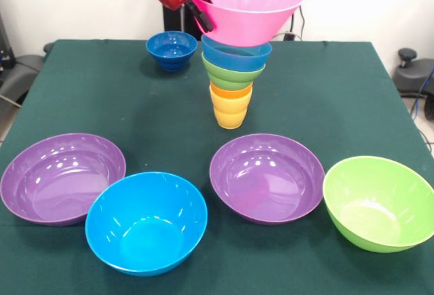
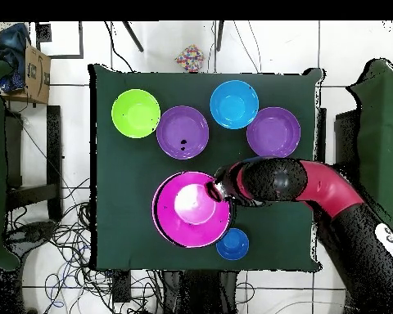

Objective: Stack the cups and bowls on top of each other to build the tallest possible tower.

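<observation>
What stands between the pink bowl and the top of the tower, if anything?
Nothing visible does. The pink bowl, held at its rim by the gripper, sits tilted directly over the tower, on or just above the top blue bowl.

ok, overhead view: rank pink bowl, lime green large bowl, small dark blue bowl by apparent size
1. pink bowl: looks largest, but it sits atop the tower, nearest the camera, so that is inflated.
2. lime green large bowl.
3. small dark blue bowl: clearly smallest.
</observation>
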{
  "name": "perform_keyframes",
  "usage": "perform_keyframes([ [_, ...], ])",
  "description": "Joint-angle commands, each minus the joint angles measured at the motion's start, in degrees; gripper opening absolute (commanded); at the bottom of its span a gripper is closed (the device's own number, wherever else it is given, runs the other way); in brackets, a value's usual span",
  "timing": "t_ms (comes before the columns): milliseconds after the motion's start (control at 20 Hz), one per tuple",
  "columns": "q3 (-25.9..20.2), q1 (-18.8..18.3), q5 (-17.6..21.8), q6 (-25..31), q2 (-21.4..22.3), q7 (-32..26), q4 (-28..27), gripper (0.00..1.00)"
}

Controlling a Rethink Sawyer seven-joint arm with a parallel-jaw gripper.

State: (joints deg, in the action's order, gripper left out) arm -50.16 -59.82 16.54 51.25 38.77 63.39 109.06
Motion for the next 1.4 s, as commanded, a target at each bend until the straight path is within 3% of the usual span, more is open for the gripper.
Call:
perform_keyframes([
  [50,0.9,3.3,1.2,-1.6,-1.1,2.4,0.6,0.0],
  [650,1.5,3.3,2.5,-3.6,-3.4,1.7,0.0,0.0],
  [1400,1.8,4.3,2.3,-1.3,-4.9,0.4,-4.1,0.0],
])
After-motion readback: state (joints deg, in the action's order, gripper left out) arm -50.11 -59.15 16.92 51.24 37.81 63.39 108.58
